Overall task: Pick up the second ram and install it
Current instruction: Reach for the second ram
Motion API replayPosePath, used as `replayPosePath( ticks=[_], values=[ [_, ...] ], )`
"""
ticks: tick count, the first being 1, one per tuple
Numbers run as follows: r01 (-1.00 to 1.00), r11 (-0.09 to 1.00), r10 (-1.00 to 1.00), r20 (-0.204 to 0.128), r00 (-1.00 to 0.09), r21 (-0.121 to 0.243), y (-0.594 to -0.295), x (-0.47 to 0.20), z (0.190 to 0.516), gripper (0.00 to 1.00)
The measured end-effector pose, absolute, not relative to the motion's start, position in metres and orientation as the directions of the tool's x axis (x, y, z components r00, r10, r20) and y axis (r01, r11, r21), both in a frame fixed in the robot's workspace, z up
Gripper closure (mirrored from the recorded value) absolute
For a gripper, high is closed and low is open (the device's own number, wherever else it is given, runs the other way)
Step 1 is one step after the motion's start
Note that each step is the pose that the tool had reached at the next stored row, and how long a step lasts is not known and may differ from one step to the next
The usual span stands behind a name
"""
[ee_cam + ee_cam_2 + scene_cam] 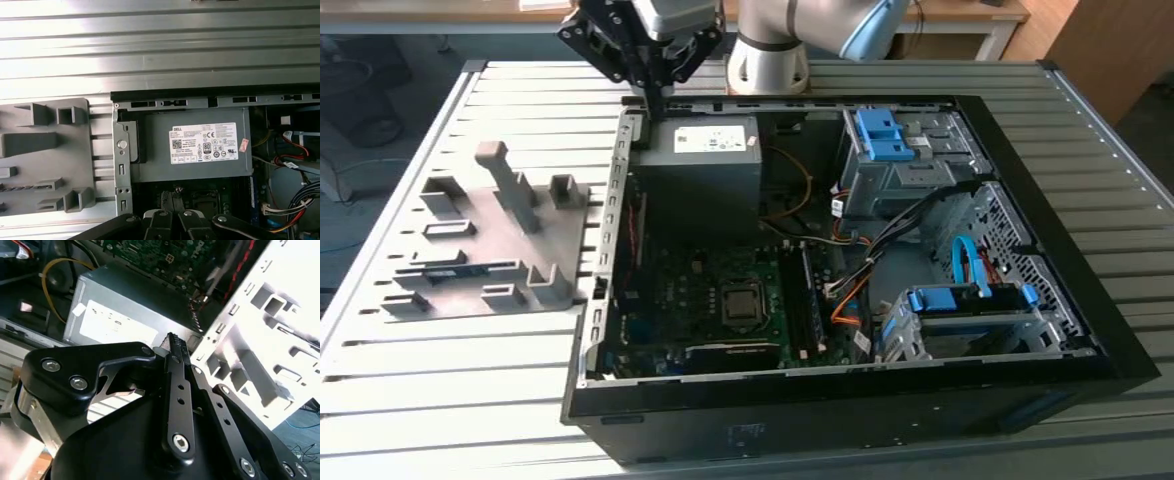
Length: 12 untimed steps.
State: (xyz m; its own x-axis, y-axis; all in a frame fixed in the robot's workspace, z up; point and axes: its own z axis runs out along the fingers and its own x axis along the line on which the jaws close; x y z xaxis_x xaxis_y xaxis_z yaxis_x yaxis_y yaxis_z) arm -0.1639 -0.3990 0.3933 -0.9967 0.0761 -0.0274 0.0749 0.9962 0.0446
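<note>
My gripper (654,103) hangs over the back left corner of the open computer case (1067,330), above the grey power supply (700,150). In both wrist views its fingers (173,347) come together at the tips with nothing seen between them. On the exterior view's left lies the grey fixture plate (480,240). A thin dark strip, which looks like the second ram (447,271), stands on edge in one of its slots. The same strip (25,187) appears on the plate (75,165) in the first wrist view. The gripper is apart from it, off to the plate's far right.
The motherboard (707,300) lies in the case floor, with long memory slots (809,295) beside the processor socket (743,303). Blue drive brackets (881,135) and loose cables (854,270) fill the case's right half. The case stands on a ribbed metal table (427,420).
</note>
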Motion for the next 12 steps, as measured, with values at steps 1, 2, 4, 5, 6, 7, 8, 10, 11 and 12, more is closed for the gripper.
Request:
replayPosePath(
  ticks=[1,2,4,5,6,7,8,10,11,12],
  values=[
    [0.075,0.996,0.076,-0.028,-0.997,0.045,-0.399,-0.166,0.393,0.90],
    [0.075,0.996,0.076,-0.028,-0.997,0.045,-0.399,-0.169,0.393,0.90],
    [0.075,0.996,0.076,-0.028,-0.997,0.045,-0.399,-0.173,0.393,0.90],
    [0.075,0.996,0.076,-0.028,-0.997,0.045,-0.399,-0.174,0.393,0.90],
    [0.075,0.996,0.076,-0.028,-0.997,0.045,-0.399,-0.176,0.393,0.90],
    [0.075,0.996,0.076,-0.028,-0.997,0.045,-0.399,-0.178,0.393,0.90],
    [0.075,0.996,0.076,-0.028,-0.997,0.045,-0.399,-0.180,0.393,0.90],
    [0.075,0.996,0.076,-0.029,-0.997,0.045,-0.399,-0.184,0.393,0.90],
    [0.075,0.996,0.076,-0.029,-0.997,0.045,-0.399,-0.186,0.393,0.90],
    [0.075,0.996,0.076,-0.029,-0.997,0.045,-0.399,-0.188,0.393,0.90]
  ],
)
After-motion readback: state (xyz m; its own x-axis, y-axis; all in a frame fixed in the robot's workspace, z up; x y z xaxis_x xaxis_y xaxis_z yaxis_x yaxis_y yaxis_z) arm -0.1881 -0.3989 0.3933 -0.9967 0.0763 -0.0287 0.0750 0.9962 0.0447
